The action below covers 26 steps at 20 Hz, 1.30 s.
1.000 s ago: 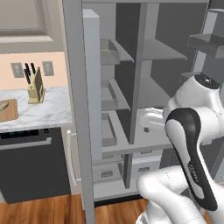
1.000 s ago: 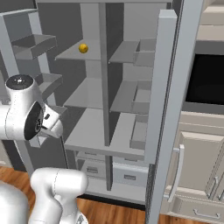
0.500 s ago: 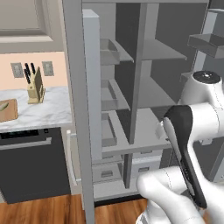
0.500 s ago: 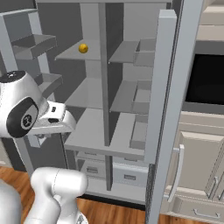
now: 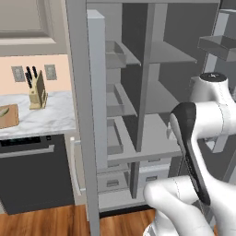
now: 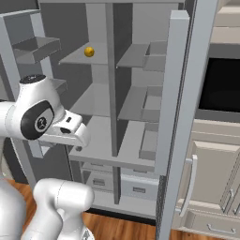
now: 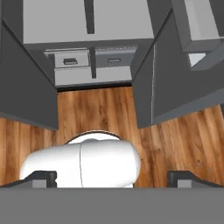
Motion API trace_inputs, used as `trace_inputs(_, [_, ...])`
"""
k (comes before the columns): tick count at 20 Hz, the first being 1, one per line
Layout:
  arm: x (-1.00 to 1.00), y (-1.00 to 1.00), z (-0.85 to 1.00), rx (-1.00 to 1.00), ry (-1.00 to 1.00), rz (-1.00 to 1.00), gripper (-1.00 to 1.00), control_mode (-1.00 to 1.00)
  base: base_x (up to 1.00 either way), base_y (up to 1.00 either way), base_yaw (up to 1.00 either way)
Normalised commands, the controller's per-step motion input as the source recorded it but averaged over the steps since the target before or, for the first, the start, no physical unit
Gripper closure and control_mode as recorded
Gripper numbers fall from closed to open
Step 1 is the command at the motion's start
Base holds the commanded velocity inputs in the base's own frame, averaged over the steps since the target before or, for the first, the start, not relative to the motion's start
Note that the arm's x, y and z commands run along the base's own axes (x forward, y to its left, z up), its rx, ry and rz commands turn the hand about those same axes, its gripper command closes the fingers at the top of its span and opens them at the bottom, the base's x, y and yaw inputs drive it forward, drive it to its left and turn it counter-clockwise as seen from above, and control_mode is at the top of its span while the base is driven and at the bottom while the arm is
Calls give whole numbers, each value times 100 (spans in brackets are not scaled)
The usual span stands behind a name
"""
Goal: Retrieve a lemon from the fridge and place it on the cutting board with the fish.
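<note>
Over the last second the arm has swung its forearm up and forward toward the open fridge (image 6: 112, 117), and the wrist now sits level with the middle shelf in the right base view; judging by that, the reach for the fruit has begun but is far from complete. The pincer (image 7: 113, 177) stands wide open and empty, its tips pointing down at the wooden floor (image 7: 100, 113) and the fridge's bottom drawers (image 7: 70, 61). The lemon (image 6: 89, 51) lies alone on the upper left shelf, well above the wrist. The other shelves and door bins I can see hold nothing. Off to the left, the cutting board (image 5: 10, 117) rests on the marble desk (image 5: 50, 115) with the fish (image 5: 3, 111) on it, near the knife block (image 5: 36, 92).
</note>
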Motion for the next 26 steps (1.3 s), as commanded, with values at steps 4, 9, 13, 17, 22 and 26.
trace_inputs(4, [-1, 0, 0, 18, -3, -3, -100, -100, 0, 0, 0])
trace_inputs(9, [0, 0, -2, 0, 0, 0, -100, -100, 0, 0, 0])
trace_inputs(13, [0, 0, 0, 0, 0, 0, -100, -100, 0, 0, 0])
trace_inputs(17, [11, 2, -1, 0, -3, 0, -100, -100, 0, 0, 0])
trace_inputs(22, [0, 0, 0, 0, 0, 0, -100, 100, 19, -28, 0])
trace_inputs(26, [0, 0, 0, 0, 0, 0, -100, 100, 19, -21, 0])
